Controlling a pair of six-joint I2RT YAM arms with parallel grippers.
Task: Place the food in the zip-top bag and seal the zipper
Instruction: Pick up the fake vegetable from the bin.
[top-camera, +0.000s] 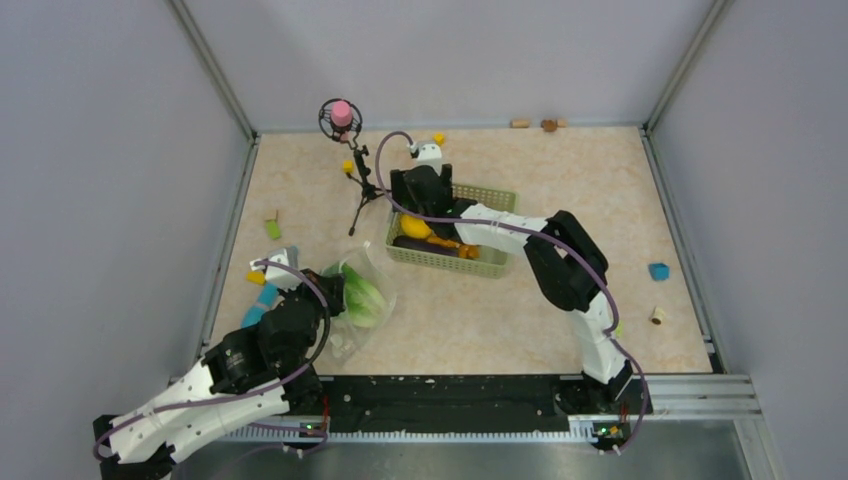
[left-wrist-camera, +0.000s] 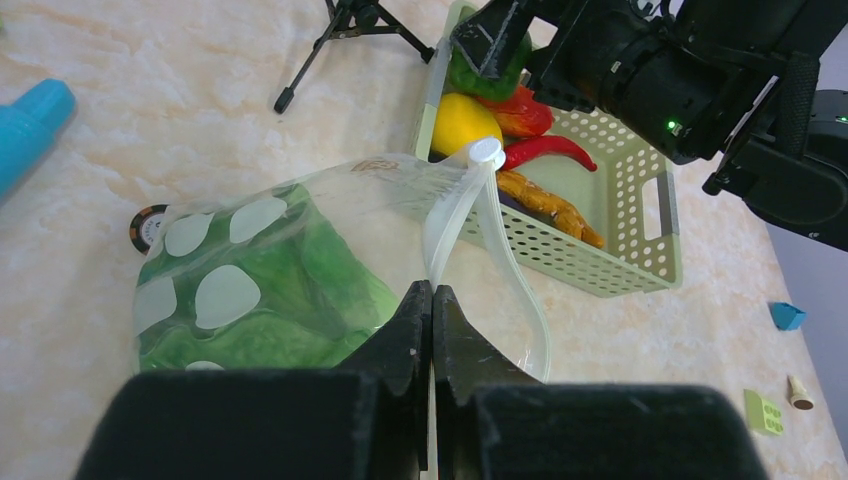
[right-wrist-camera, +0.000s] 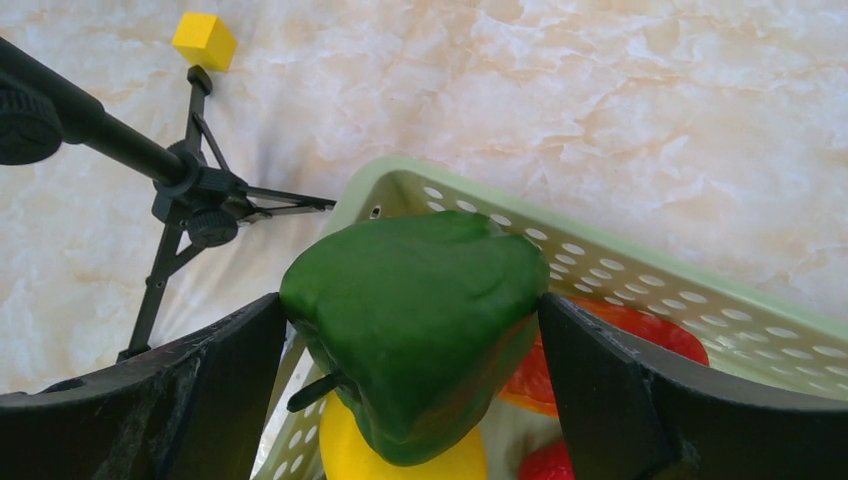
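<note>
Beige marbled tabletop (top-camera: 600, 200) is carrying everything. I'm pinching my left gripper (left-wrist-camera: 432, 300) fully closed on the whitish press-seal zipper strip (left-wrist-camera: 455, 210) of the clear polka-dot zip-top bag (left-wrist-camera: 230, 260), which is lying near left w/ pale green cabbage (left-wrist-camera: 300, 290) inside. My right gripper (right-wrist-camera: 415, 350) is squeezing a green toy pepper (right-wrist-camera: 420, 290) btwn both fingers over the far-left corner of the pale green mesh basket (right-wrist-camera: 640, 280), far centre. Yellow lemon (left-wrist-camera: 462, 122) & red chili (left-wrist-camera: 545, 150) are lying in it.

I can read no words or numbers anywhere. Just ahead of my left gripper (left-wrist-camera: 432, 292), the clear polka-dot plastic bag (left-wrist-camera: 300, 215) carries a faint brownish print (left-wrist-camera: 380, 166) near its mouth, too blurred to make out.
</note>
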